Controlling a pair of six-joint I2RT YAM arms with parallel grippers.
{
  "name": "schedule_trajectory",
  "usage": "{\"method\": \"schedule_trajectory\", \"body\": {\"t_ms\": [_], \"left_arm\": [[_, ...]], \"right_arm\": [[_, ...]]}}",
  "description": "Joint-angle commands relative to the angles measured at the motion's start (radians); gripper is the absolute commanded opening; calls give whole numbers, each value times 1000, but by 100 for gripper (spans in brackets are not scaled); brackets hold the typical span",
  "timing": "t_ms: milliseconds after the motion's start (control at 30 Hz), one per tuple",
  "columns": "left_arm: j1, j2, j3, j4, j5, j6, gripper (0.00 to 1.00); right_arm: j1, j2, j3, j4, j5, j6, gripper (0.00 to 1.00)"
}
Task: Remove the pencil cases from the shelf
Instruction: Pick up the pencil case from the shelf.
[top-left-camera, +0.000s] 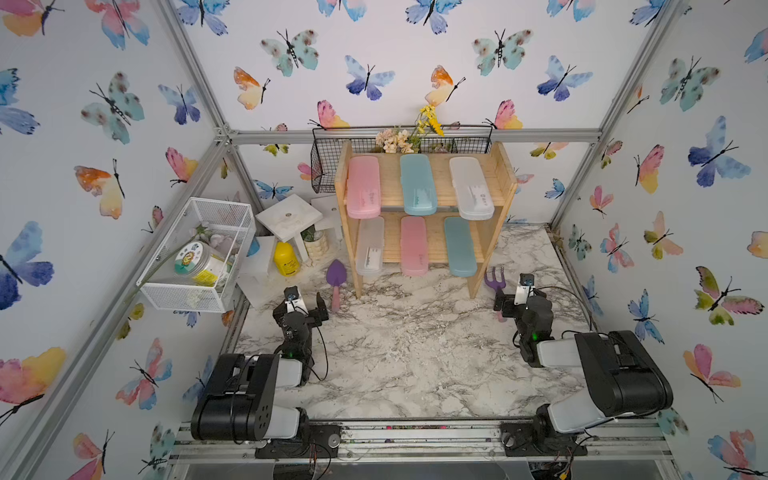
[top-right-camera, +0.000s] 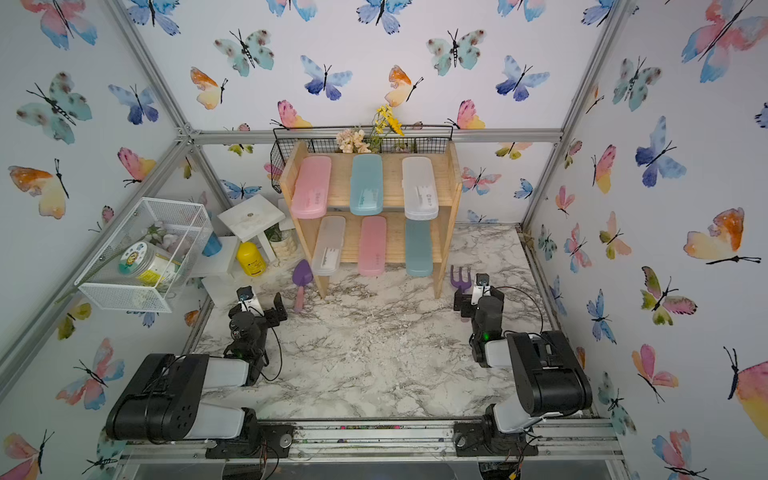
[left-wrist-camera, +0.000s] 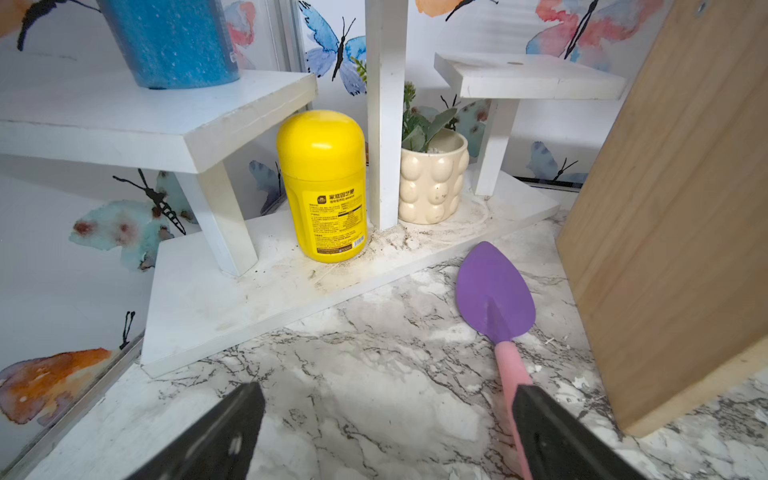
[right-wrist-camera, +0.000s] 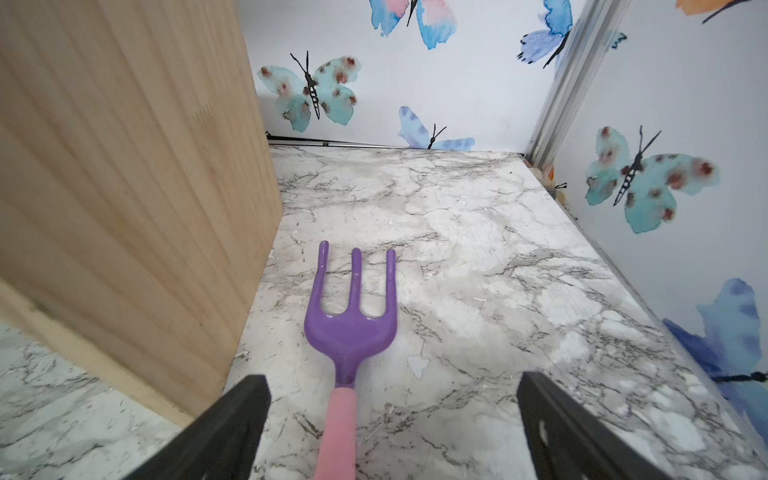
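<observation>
The wooden shelf (top-left-camera: 505, 174) stands at the back of the marble table, seen in both top views. Its upper tier carries three pencil cases: pink (top-left-camera: 363, 187), teal (top-left-camera: 417, 185) and frosted white (top-left-camera: 471, 188). On the lower tier lie a white case (top-left-camera: 370, 246), a pink one (top-left-camera: 414, 245) and a teal one (top-left-camera: 459, 246). My left gripper (top-left-camera: 305, 305) (left-wrist-camera: 388, 399) is open and empty, low by the shelf's left leg. My right gripper (top-left-camera: 513, 299) (right-wrist-camera: 395, 386) is open by the right leg. Each wrist view shows a shelf side panel (left-wrist-camera: 673, 208) (right-wrist-camera: 124, 166).
A purple trowel (left-wrist-camera: 494, 291) lies beside my left gripper, and a purple fork (right-wrist-camera: 351, 316) has its pink handle below my right gripper's open fingers. A white stand (top-left-camera: 289, 216), yellow bottle (left-wrist-camera: 322, 187), cream pot (left-wrist-camera: 432, 178), white mesh basket (top-left-camera: 199, 253) and black wire basket (top-left-camera: 328, 162) crowd the left and back.
</observation>
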Motion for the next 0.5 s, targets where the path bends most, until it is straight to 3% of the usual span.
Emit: {"method": "schedule_trajectory", "body": {"t_ms": [0,467], "left_arm": [[-5,-5,5,8,3,8,99],[-6,-4,7,5,5,7,99]], "right_arm": [[-4,14,16,-1,-17,9,99],[-16,27,45,-42,-38,15,99]]}}
